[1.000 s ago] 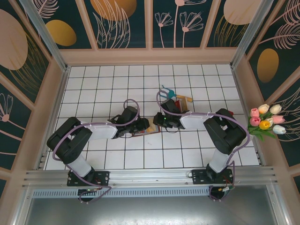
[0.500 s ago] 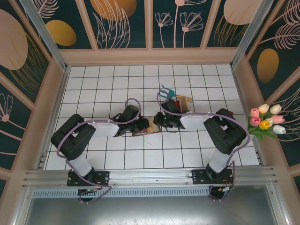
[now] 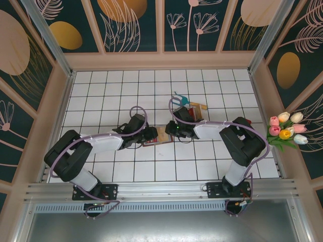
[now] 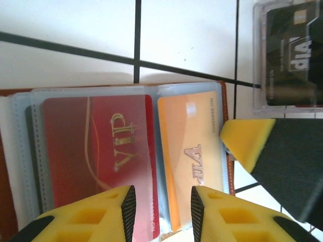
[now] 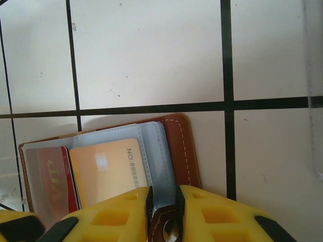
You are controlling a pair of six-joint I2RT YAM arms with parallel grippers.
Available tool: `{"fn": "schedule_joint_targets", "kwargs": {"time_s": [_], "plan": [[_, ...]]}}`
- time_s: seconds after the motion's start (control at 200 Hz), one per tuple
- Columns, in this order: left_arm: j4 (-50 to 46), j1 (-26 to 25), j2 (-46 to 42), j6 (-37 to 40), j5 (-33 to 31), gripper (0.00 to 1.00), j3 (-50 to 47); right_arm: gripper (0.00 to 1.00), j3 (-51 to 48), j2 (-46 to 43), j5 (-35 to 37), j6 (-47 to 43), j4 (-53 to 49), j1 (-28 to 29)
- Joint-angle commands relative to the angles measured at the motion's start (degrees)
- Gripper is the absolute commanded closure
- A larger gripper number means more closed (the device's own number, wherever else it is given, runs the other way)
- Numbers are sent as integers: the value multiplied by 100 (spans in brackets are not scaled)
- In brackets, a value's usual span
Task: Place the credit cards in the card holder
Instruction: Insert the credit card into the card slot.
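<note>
The card holder (image 3: 157, 137) lies open on the tiles, brown leather (image 5: 181, 146) with clear sleeves. A red credit card (image 4: 96, 161) and a tan credit card (image 4: 192, 161), both marked VIP, sit inside adjoining sleeves. My left gripper (image 4: 162, 201) hovers open just above the seam between the two cards, with nothing between its fingers. My right gripper (image 5: 162, 201) is shut on the card holder's right edge, pinching the leather clasp tab by its sides. In the top view the left gripper (image 3: 150, 135) and right gripper (image 3: 170, 132) meet at the card holder from either side.
A small clear plastic box (image 4: 290, 55) with a dark card in it stands just beyond the card holder. A blue-headed garden fork (image 3: 179, 101) lies behind it. Artificial tulips (image 3: 285, 130) hang at the right wall. Framed walls ring the table.
The left arm's elbow swung right, then back out to the left, while its gripper stayed over the card holder. The right arm has held still.
</note>
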Motion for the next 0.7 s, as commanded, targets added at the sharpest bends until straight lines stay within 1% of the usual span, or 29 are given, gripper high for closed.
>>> {"fn": "schedule_joint_targets", "kwargs": {"time_s": [0.0,0.125,0.2,0.275,0.435,0.535,0.621,0.696], "plan": [[195,-10,-212,52,21,63,-35,75,-198,-73,-12,82,-526,33],[354,-14,-60,97,304,66,136,73,-198,-213,-18,126,-490,15],[279,-21,69,122,354,69,244,71,-172,-316,-8,117,-524,7],[316,-19,78,97,321,70,239,69,-152,-506,14,76,-563,-23],[131,-10,-81,96,-21,70,235,65,51,-1040,277,-136,-977,-61],[-78,-22,-257,112,-341,68,204,64,159,-1334,500,-263,-1281,-111],[-223,-12,-430,124,-605,68,137,63,197,-1506,482,-328,-1380,-126],[-312,-14,-599,143,-823,64,70,63,170,-1669,429,-308,-1315,-109]]}}
